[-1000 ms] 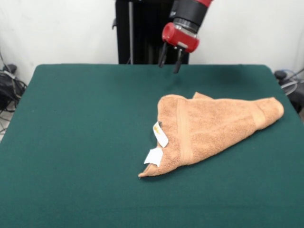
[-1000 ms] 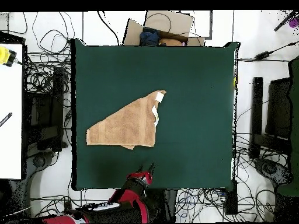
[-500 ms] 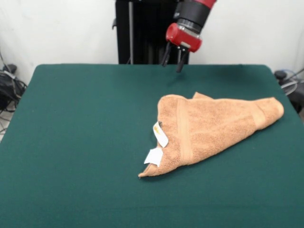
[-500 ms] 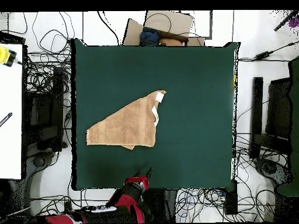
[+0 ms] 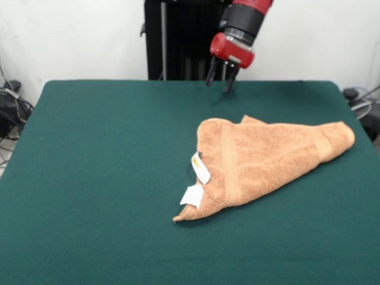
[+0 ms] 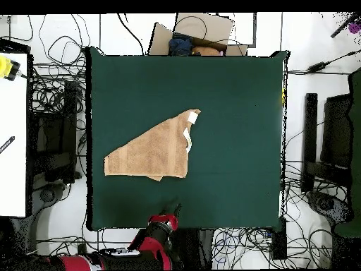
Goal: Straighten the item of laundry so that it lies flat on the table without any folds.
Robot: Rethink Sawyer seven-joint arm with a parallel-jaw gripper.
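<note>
An orange-tan towel point(image 5: 267, 163) lies folded into a rough triangle on the green table point(image 5: 95, 178), right of centre in the front view, its white tags point(image 5: 196, 181) at the lower-left point. The gripper point(image 5: 221, 74) hangs at upper centre, jaws open and empty, clear of the cloth. Pinching both layers would likely drag the fold along rather than open it. Both views show the tangled cables point(image 6: 49, 92) around the table.

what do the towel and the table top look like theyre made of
Towel: looks like orange-tan terry cloth, with a nubby looped pile and flat woven bands. Table: covered in dark green, matte, felt-like fabric, judging by its even, shineless surface.
</note>
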